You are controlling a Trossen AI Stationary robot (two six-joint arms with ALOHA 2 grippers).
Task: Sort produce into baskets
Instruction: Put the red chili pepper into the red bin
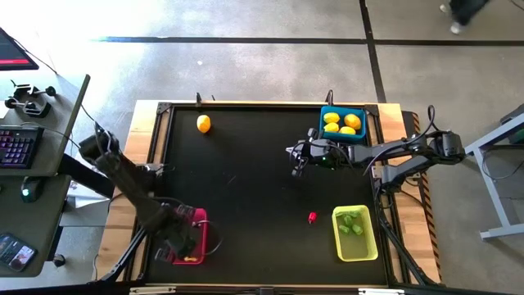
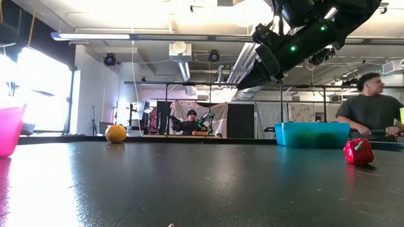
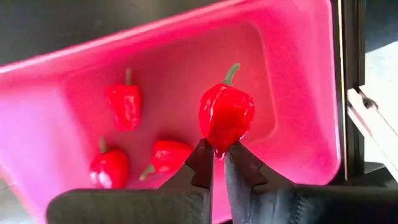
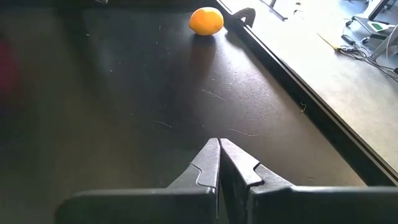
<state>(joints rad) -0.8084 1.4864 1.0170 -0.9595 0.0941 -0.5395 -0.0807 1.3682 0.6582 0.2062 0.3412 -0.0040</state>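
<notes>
My left gripper (image 3: 217, 152) hangs over the pink-red basket (image 1: 196, 238) at the table's near left, shut on a red pepper-like piece (image 3: 226, 113). Three more red pieces (image 3: 124, 106) lie on the basket's floor. My right gripper (image 4: 219, 149) is shut and empty, above the table just left of the blue basket (image 1: 344, 123), which holds several yellow ovals (image 1: 332, 118). One orange oval (image 1: 203, 123) rests on the mat at the far left, also in the right wrist view (image 4: 206, 20). One red piece (image 1: 312, 217) sits on the mat beside the yellow-green basket (image 1: 355, 233) holding green bits. My left gripper pinches the red piece by its lower tip (image 3: 219, 148), opposite the green stem, between the free ends of its two fingers. The fingers come from above. The piece is lifted clear of the basket floor, stem end (image 3: 231, 73) pointing away from the fingers.
The black mat (image 1: 254, 180) is open between the baskets. A raised table rim (image 4: 292, 81) runs along the far edge. A desk with a keyboard (image 1: 18, 146) stands left of the table. People (image 2: 372, 107) are in the room beyond.
</notes>
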